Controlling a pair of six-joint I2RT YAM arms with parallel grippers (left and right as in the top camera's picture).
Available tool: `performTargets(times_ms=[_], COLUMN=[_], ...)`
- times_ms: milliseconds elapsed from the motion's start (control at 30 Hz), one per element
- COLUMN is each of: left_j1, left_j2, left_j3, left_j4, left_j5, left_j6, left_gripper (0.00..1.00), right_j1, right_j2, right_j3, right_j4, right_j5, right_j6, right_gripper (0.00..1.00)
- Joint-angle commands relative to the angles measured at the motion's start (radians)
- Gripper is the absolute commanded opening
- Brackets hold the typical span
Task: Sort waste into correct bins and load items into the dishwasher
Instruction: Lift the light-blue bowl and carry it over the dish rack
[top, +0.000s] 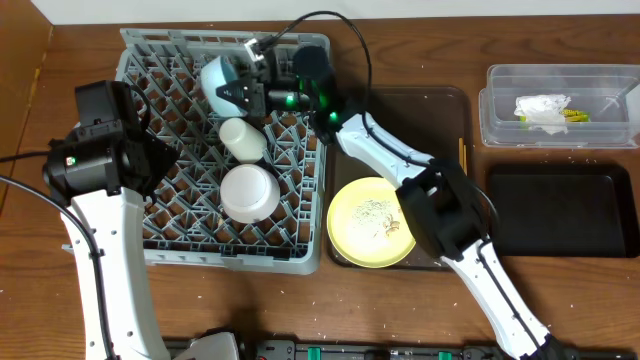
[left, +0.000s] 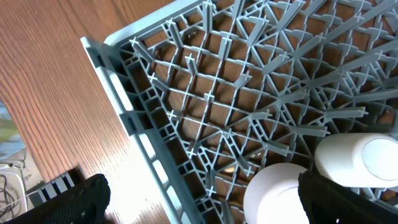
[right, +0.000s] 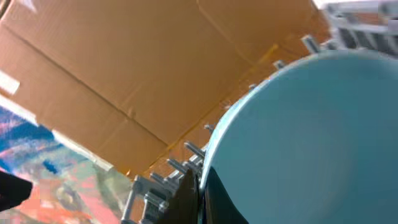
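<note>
Light blue bowl (right: 311, 137) at grey rack (top: 230, 262) on wood-grain table (top: 250, 300) (cardboard (right: 155, 62) behind)

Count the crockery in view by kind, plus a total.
Bowls: 2 (light blue bowl, pinkish-white bowl)
Cups: 1 (small white cup)
Plates: 1 (yellow plate)
Total: 4
</note>
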Motion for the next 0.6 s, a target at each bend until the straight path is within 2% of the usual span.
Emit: performTargets(times_ms=[0, 267, 467, 567], left_j1=[0.005, 0.005, 0.005, 0.005], left_j2=[-0.002, -0.002, -0.002, -0.002], left_j3=[0.017, 0.017, 0.017, 0.017], left_j4=[-0.004, -0.003, -0.003, -0.003], left_j5=[-0.003, -0.003, -0.003, -0.003], left_j6=[-0.013, -0.013, -0.013, -0.013], left_gripper=[0.98, 0.98, 0.98, 0.98], right_j1=[-0.038, -0.071, -0.058, -0.041], right_j2=[0.023, 0.03, 0.03, 0.03], right_j3=[0.007, 0.006, 0.007, 0.007], right_j4=[0.005, 0.03, 0.342, 0.318], right_j5=[-0.006, -0.032, -0.07, -0.041], right_j6=[0.048, 0.128, 0.319, 0.314], right_gripper=[0.01, 0.01, 0.01, 0.01])
